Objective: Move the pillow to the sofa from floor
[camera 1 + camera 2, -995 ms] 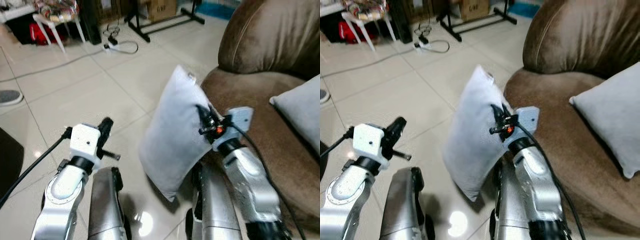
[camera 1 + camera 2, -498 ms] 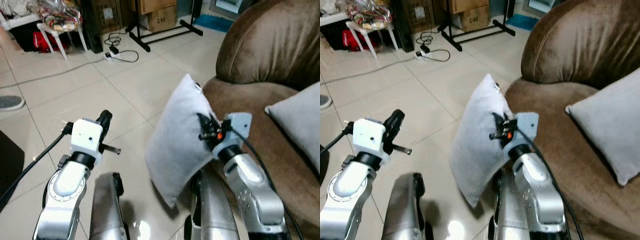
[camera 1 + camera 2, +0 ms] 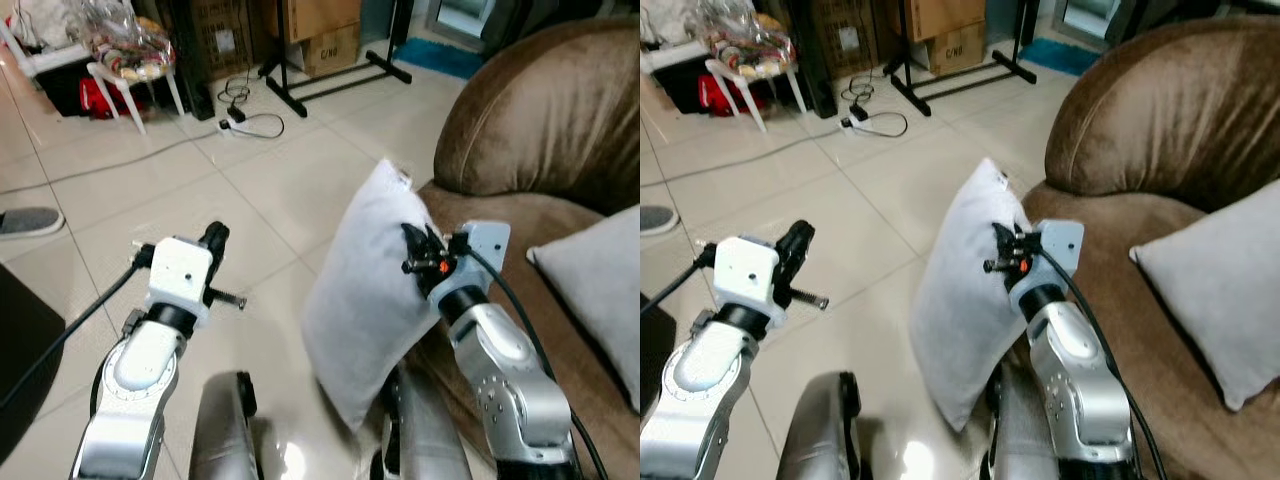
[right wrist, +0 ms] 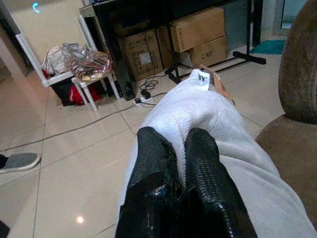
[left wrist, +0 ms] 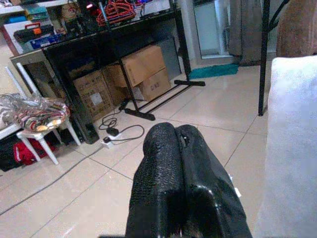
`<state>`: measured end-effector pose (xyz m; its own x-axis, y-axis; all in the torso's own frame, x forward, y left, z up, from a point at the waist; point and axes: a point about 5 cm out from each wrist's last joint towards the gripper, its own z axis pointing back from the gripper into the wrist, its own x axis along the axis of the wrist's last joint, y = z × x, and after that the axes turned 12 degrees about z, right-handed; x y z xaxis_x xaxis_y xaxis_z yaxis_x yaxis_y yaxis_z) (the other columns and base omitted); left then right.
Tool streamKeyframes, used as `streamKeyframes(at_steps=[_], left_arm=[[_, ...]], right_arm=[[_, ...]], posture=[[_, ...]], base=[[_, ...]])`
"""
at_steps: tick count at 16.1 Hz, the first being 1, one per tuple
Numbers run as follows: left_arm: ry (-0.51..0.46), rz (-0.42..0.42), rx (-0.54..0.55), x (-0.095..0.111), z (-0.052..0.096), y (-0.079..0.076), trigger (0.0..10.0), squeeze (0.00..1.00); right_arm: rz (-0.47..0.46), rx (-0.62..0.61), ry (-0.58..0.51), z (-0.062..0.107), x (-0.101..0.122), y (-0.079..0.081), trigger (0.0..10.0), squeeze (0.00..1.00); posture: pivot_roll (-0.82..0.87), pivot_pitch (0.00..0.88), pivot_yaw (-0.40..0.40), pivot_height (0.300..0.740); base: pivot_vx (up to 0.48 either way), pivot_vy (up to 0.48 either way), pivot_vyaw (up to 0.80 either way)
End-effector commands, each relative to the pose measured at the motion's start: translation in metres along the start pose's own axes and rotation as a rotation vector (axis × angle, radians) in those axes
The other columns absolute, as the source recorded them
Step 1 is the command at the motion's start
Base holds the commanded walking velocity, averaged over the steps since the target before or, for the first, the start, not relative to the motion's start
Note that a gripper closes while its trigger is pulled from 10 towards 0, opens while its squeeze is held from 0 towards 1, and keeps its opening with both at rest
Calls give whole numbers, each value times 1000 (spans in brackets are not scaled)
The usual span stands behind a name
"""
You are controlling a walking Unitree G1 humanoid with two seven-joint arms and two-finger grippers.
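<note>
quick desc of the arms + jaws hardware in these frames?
Both arms are silver, rounded shells with black cables running along them. Each wrist carries a boxy camera mount: white on the left arm, pale blue-grey on the right arm, with an orange-red spot beside it. The jaws are two long black fingers with textured surfaces.

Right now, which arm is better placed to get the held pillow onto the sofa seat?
Right. The right gripper is already shut on the pillow, which hangs off the floor beside the sofa seat edge. The left gripper is shut on nothing, out over the tiles on the far side.

Head stereo downward; wrist cameras forward
</note>
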<state>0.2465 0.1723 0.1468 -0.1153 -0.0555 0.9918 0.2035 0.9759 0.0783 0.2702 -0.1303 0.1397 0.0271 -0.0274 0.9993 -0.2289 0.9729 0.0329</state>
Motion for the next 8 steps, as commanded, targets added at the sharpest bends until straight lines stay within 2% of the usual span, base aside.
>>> streamKeyframes(at_steps=[1, 8], left_arm=[[7, -9, 6, 0, -1, 0, 10000, 0], [16, -6, 2, -2, -2, -1, 10000, 0]], right_arm=[[-5, 7, -79, -2, 19, 2, 10000, 0], [-21, -20, -85, -4, 21, 1, 10000, 0]], posture=[[18, 18, 13, 615], [20, 20, 17, 690]], base=[[0, 0, 0], [0, 0, 0]])
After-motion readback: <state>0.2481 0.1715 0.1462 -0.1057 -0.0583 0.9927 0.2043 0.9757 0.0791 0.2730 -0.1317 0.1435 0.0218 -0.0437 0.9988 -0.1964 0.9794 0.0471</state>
